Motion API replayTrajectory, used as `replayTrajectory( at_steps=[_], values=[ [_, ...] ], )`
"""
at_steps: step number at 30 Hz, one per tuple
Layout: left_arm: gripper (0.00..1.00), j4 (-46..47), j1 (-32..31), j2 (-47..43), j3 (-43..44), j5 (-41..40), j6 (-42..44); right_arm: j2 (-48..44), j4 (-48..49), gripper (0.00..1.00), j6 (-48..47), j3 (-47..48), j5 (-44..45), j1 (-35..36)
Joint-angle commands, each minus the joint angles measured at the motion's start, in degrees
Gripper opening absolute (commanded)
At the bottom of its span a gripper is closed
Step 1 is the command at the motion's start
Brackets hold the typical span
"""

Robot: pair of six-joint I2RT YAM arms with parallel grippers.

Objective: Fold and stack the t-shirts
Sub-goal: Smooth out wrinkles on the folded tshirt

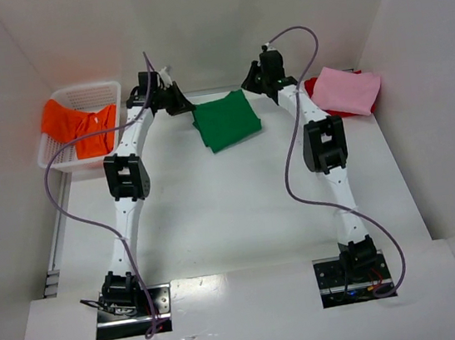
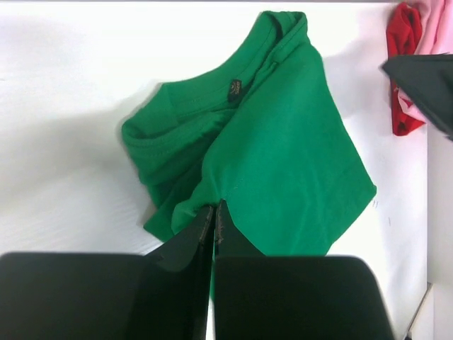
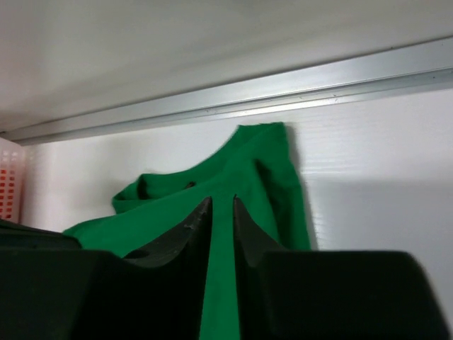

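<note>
Holds left claw [image 2: 214,211] closed at edge of folded green shirt [image 1: 226,120], right claw [image 3: 222,205] slightly parted beside it, likely releasing the fold.

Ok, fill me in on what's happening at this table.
Both arms reach the folded green t-shirt at the table's far middle. The left pincer is shut at its edge; the right pincer stands slightly parted over it. A pink t-shirt lies on a red t-shirt far right; an orange t-shirt sits in the basket.
</note>
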Motion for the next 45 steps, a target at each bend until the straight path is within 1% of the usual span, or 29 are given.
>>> replayTrajectory(
  at_steps=[1,3,5,7,8,9,10,12,15,17,19,21,24,27,29,31,33,36,37,40,45],
  values=[
    [0.00,1.3,1.0,0.7,2.4,-1.3,-1.4,2.8,3.2,0.27,-0.3,4.8,-0.4,-0.4],
    [0.16,2.3,1.0,1.7,3.4,-1.2,-2.6,4.1,2.8,0.49,-0.3,6.7,0.7,-0.4],
    [0.26,3.3,1.5,2.2,4.1,-0.3,-3.4,4.7,2.3,0.56,-0.8,7.7,1.9,-0.4],
    [0.65,3.8,1.5,2.5,4.1,1.2,-3.6,4.7,1.7,0.68,-0.8,8.3,2.1,-0.9],
    [0.75,3.8,1.9,2.5,4.1,1.5,-3.6,4.4,1.1,0.72,-0.8,8.4,2.1,-0.9],
    [0.80,3.8,2.1,2.5,4.1,1.5,-3.3,3.7,0.3,0.77,-1.7,7.9,2.1,-0.9],
    [0.82,3.8,2.1,2.5,4.4,1.5,-3.1,3.0,-0.4,0.80,-2.7,7.1,1.7,-0.9],
    [0.83,2.7,2.4,2.2,4.7,2.3,-2.3,1.6,-1.1,0.81,-3.3,4.1,1.4,-0.9],
    [0.84,-0.4,2.7,0.9,4.7,2.9,0.1,-2.9,-2.5,0.81,-4.8,-1.9,1.4,-0.9],
    [0.84,-2.5,2.7,-0.5,4.4,3.8,1.9,-7.1,-2.7,0.72,-5.9,-6.2,1.4,-0.9],
    [0.83,-4.2,2.7,-1.4,4.1,4.4,2.5,-10.3,-1.4,0.66,-6.5,-13.6,-0.2,-0.9],
    [0.82,-5.8,2.3,-3.0,2.6,6.1,3.8,-15.4,1.7,0.65,-7.0,-20.6,-1.4,-0.9],
    [0.80,-8.4,0.4,-6.0,-0.4,6.7,6.9,-22.1,5.9,0.63,-6.0,-31.0,0.1,-0.9],
    [0.80,-10.5,-2.8,-9.8,-5.8,7.2,9.6,-26.7,8.3,0.68,-5.8,-38.5,0.7,-0.9],
    [0.80,-10.2,-5.0,-13.3,-14.1,6.7,10.8,-29.2,8.6,0.71,-5.8,-41.7,0.4,-0.9],
    [0.80,-7.8,-7.0,-17.5,-21.7,4.7,10.8,-31.8,9.7,0.73,-5.8,-45.1,0.1,-1.2],
    [0.80,0.1,-8.1,-24.1,-37.1,4.7,8.6,-33.8,11.5,0.73,-5.8,-48.4,-1.5,-1.5],
    [0.80,9.3,-8.1,-32.0,-52.1,3.2,2.6,-35.6,14.1,0.73,-5.8,-53.3,-3.3,-1.5],
    [0.80,10.5,-8.1,-33.3,-56.4,2.3,1.5,-35.9,14.5,0.73,-5.8,-54.6,-3.3,-1.5],
    [0.80,13.4,-8.1,-36.0,-60.8,1.6,-0.1,-34.9,15.0,0.73,-6.1,-54.9,-4.1,-1.5],
    [0.79,17.5,-9.6,-35.4,-61.2,-2.1,-3.6,-31.8,15.5,0.73,-7.9,-53.3,-4.3,-1.5]
  ],
)
